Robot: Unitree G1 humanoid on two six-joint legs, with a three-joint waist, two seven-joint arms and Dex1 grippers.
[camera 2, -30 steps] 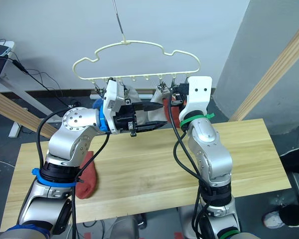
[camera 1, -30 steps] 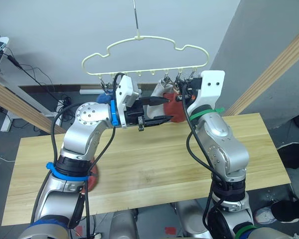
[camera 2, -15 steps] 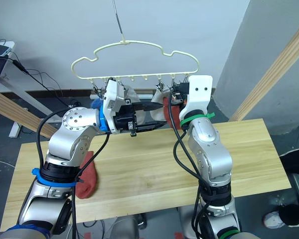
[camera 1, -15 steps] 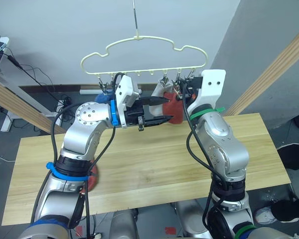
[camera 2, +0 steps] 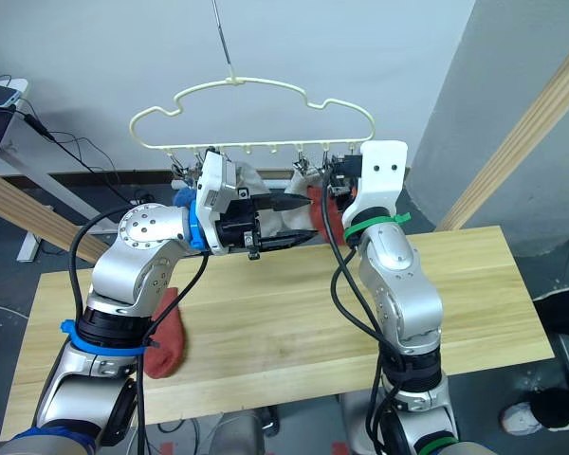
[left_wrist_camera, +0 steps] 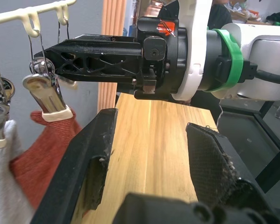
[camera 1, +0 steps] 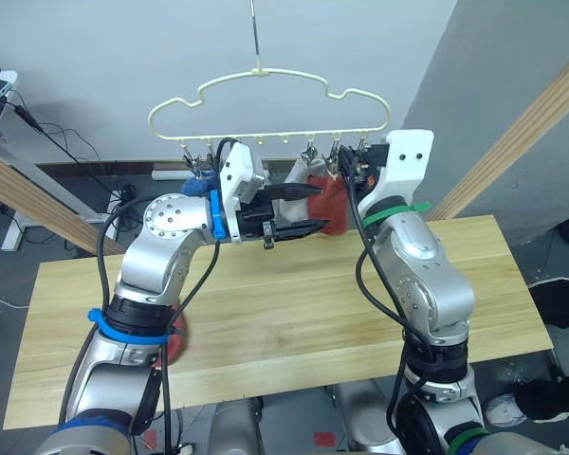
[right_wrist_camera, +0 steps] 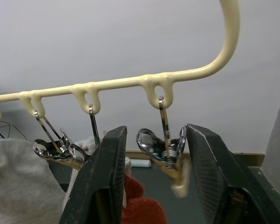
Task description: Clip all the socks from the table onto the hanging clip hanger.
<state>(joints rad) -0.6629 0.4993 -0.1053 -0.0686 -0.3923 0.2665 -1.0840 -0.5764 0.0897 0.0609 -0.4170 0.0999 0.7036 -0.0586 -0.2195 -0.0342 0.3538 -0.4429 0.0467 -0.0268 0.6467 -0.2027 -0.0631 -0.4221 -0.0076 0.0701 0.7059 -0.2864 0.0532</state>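
Between my right gripper's [right_wrist_camera: 154,179] parted fingers [right_wrist_camera: 105,182] hangs one clip [right_wrist_camera: 164,147] of the clip hanger [camera 1: 266,81]; my left gripper [camera 1: 308,209], fingers wide, sits beside the clipped rust-red sock [left_wrist_camera: 44,144].

Lab: floor cables [camera 1: 71,152], bare walls

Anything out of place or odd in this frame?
One rust-red sock lies on the table beside the left arm. The clip hanger hangs slightly tilted.
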